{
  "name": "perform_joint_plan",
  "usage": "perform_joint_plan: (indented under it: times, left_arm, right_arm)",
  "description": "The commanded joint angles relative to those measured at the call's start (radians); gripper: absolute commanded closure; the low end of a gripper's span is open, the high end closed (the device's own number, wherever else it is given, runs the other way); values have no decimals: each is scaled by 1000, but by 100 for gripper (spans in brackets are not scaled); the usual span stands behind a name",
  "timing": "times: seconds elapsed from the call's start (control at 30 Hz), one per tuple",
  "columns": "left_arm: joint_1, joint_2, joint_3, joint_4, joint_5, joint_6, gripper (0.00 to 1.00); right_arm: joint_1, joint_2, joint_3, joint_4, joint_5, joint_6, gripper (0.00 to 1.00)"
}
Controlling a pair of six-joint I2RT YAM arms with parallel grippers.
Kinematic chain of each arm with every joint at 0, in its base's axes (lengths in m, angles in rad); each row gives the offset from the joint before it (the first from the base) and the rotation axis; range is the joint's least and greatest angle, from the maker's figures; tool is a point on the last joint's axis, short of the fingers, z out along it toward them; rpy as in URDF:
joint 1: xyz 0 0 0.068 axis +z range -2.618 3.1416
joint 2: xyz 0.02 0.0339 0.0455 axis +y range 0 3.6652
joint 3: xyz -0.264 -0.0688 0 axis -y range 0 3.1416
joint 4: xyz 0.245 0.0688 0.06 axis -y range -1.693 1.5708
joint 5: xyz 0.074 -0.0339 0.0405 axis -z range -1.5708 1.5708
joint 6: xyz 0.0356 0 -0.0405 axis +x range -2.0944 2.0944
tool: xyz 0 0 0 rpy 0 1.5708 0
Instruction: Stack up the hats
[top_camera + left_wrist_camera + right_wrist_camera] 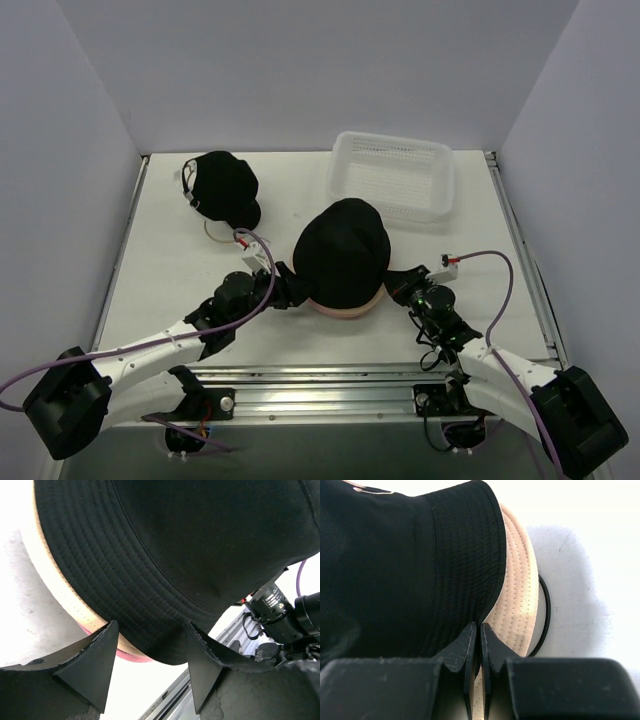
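Observation:
A black bucket hat sits on top of a tan hat at the table's middle, with a pink brim showing beneath them. My left gripper is open at the stack's left side, the black brim just beyond its fingertips. My right gripper is at the stack's right side, shut on the edge of the black brim above the tan brim. A black cap sits at the back left. I cannot make out a white cap.
A white mesh basket stands at the back right. A thin black wire ring lies under the stack's right edge. A gold wire ring shows under the black cap. White walls close in the table.

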Motion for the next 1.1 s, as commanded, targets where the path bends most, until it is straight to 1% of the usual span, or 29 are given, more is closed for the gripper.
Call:
perform_joint_plan:
  times: [0.0,0.03,0.1,0.23,0.47,0.6,0.8,0.87,0.97,1.0,1.07]
  left_arm:
    - [-19,8,1,99,-14,-35,36]
    - [-25,8,0,87,-24,-41,36]
    - [-32,-1,-16,67,-67,-64,31]
    - [-39,-42,-54,62,-104,-95,29]
    - [-60,-75,-65,51,-112,-135,27]
    - [-65,-76,-103,154,-116,-164,27]
    - [-65,-40,-103,201,-120,-170,28]
    - [-65,-17,-108,220,-116,-175,32]
    - [-65,-1,-119,260,-124,-179,48]
    - [-65,-1,-117,252,-127,-179,57]
    - [-65,-1,-108,225,-142,-172,68]
  right_arm:
    - [19,8,-77,30,42,5,100]
    - [22,9,-76,31,45,5,100]
    - [28,12,-76,36,48,6,100]
    - [38,17,-80,41,57,6,100]
    - [60,28,-80,51,75,11,100]
    - [78,35,-80,56,95,14,100]
    - [101,45,-80,71,104,17,100]
    - [107,45,-80,74,109,22,100]
    - [117,49,-74,67,115,25,100]
    - [118,61,-73,67,117,26,100]
    - [126,77,-74,65,127,34,100]
